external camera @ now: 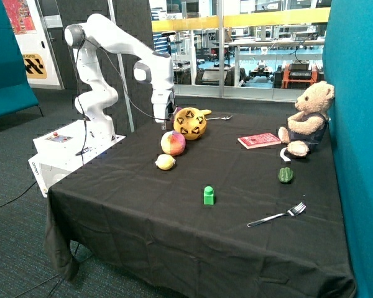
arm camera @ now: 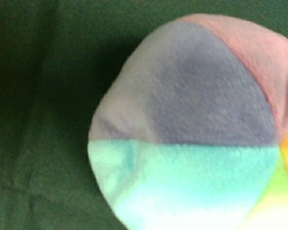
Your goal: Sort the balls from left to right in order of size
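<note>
Three balls (external camera: 173, 143) lined up on table (external camera: 174, 217). Pincer (external camera: 164, 115) above soft ball (arm camera: 192, 129); opening impossible to tell. Best centred over it before descending.

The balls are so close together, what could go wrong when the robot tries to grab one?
1. The soft ball sits almost against the small yellow ball, so a nudge might roll the small one away.
2. The big yellow ball is right beside the gripper, which could bump it.
3. The wrist view shows the soft ball off-centre, so a grab might slip.
</note>
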You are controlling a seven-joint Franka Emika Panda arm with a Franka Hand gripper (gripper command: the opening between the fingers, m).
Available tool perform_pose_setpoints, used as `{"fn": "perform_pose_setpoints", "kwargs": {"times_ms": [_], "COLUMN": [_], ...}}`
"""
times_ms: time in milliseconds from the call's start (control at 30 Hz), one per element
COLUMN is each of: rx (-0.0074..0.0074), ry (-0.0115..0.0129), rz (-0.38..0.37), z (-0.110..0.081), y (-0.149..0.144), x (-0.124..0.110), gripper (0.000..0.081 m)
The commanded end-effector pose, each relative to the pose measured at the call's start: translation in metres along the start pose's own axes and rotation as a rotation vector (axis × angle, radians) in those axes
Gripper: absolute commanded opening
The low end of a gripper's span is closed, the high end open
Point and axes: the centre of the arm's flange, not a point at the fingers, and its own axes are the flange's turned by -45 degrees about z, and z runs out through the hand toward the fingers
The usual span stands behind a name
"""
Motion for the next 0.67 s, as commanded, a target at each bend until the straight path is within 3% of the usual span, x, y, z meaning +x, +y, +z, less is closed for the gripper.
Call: {"fn": "perform_pose_setpoints", "kwargs": {"times_ms": [0,300,633], "rx": [0.0013,0.0013,0.0012], "ry": [0.0017,0.0017,0.0018], "rz": [0.003,0.015,-0.03], "z": [-0.0111,-0.01,-0.0118], "y": [0.0069,0.0167,0.0099], "x": [-0.0151,-0.018,-0.0091], "gripper": [0.0733,0.0726,0.0722]}}
